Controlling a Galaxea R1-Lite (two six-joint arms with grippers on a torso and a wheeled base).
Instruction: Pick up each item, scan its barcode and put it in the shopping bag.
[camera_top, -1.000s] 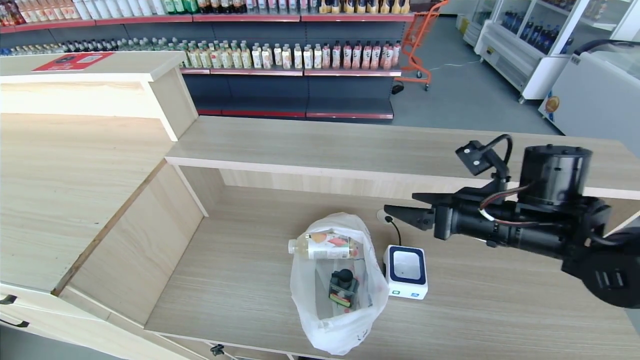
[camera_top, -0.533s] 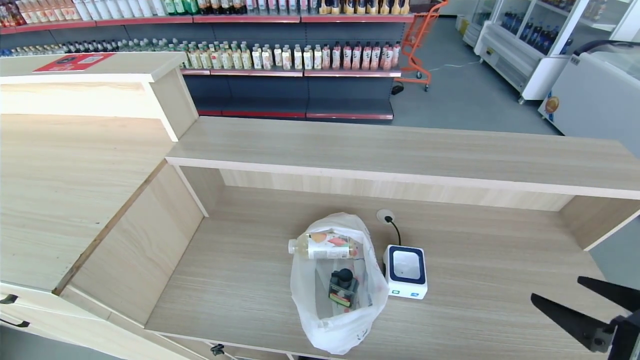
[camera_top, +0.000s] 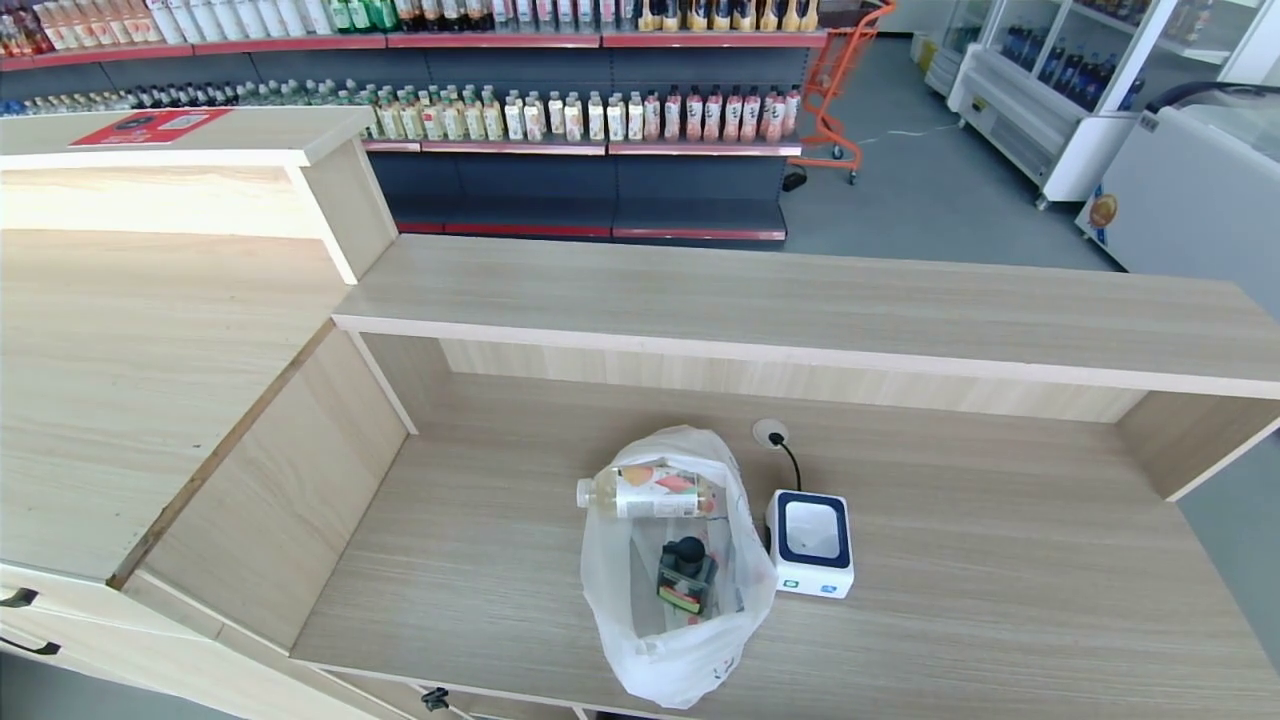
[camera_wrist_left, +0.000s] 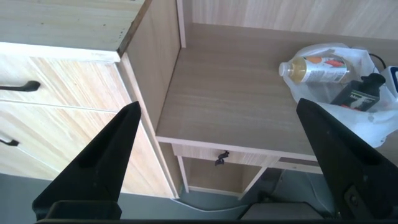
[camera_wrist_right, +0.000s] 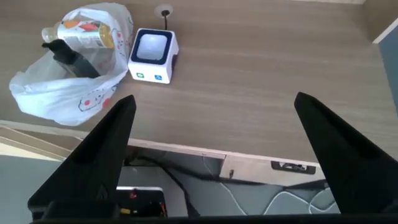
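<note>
A translucent white shopping bag (camera_top: 690, 640) lies open on the lower wooden counter (camera_top: 1000, 620). Across its mouth rests a drink bottle (camera_top: 645, 492) with a pale cap, and deeper inside sits a small dark bottle with a black top (camera_top: 686, 575). Right beside the bag stands the white barcode scanner (camera_top: 810, 540) with its dark blue window frame. The bag (camera_wrist_left: 357, 118), drink bottle (camera_wrist_left: 314, 68) and dark bottle (camera_wrist_left: 360, 93) lie far ahead of my open left gripper (camera_wrist_left: 230, 155). My right gripper (camera_wrist_right: 214, 155) is open and empty, held back off the counter's front edge, with the bag (camera_wrist_right: 62, 87) and scanner (camera_wrist_right: 152, 56) beyond it.
A cable (camera_top: 790, 458) runs from the scanner to a grommet (camera_top: 770, 432) in the counter. A raised shelf (camera_top: 800, 300) borders the far side, a side panel (camera_top: 290, 480) and higher counter (camera_top: 120, 380) the left. Drawers with black handles (camera_wrist_left: 15, 87) are below.
The right arm, stretched over the counter above the scanner a second ago, pulled back down and to the right and has left the head view. The bag, bottles and scanner stayed put.
</note>
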